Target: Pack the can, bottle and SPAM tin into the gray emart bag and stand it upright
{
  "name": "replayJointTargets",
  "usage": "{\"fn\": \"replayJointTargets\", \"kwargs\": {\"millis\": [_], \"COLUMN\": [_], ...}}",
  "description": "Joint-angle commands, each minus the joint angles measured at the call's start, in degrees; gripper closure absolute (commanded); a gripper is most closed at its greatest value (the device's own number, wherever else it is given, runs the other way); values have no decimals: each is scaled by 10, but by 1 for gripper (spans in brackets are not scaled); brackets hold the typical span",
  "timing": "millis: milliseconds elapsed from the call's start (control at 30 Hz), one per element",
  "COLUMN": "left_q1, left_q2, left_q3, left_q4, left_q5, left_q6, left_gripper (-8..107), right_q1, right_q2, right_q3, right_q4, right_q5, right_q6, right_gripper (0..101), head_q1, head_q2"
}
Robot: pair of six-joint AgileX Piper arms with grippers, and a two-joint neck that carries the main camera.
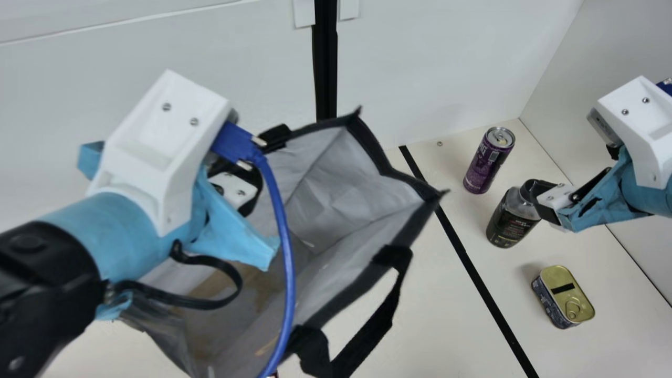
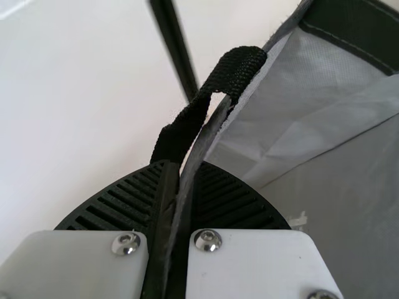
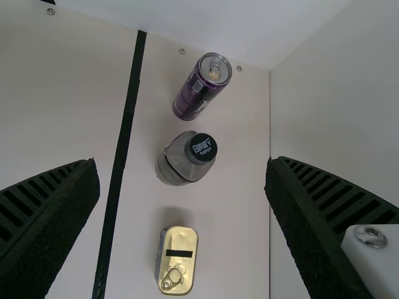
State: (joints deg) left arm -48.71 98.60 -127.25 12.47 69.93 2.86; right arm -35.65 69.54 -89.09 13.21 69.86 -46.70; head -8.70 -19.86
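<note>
White panels [image 1: 446,58] back and flank the cream table [image 1: 451,325], which carries a black line [image 1: 472,275]. My left arm and its blue cable [image 1: 283,226] obscure part of the gray emart bag [image 1: 346,189]; its near end is cut off at the main view's lower edge. A small reddish item [image 1: 272,374] there is too little exposed to identify. My right gripper [image 1: 539,202] masks the bottle's top in the main view.

Bag, at left: mouth open, pale gray lining creased, brown patches inside, black trim and handles. My left gripper [image 1: 244,191] is clamped on its rim. My right gripper is spread, with nothing between its fingers [image 3: 53,218].

Right of the line: can [image 1: 487,163], purple, silver top, upright, far; bottle [image 1: 512,223], dark label, black cap, upright, between the others; SPAM tin [image 1: 564,296], gold lid up with pull ring and black strip, nearest.
</note>
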Motion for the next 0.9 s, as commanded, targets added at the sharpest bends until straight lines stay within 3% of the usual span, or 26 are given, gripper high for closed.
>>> {"fn": "replayJointTargets", "kwargs": {"millis": [0, 500, 867], "left_q1": [0, -25, -80], "left_q2": [-10, -87, -122], "left_q3": [10, 124, 268], "left_q4": [50, 323, 510], "left_q5": [0, 0, 0], "left_q6": [-11, -102, -227], "left_gripper": [107, 107, 107], "right_q1": [0, 0, 0], "right_q2": [0, 0, 0], "right_q3": [0, 0, 0], "right_q4": [0, 0, 0], "right_q5": [0, 0, 0], "right_q6": [0, 0, 0], "right_gripper": [6, 6, 6], "head_q1": [-13, -13, -13], "head_q2": [-1, -1, -1]}}
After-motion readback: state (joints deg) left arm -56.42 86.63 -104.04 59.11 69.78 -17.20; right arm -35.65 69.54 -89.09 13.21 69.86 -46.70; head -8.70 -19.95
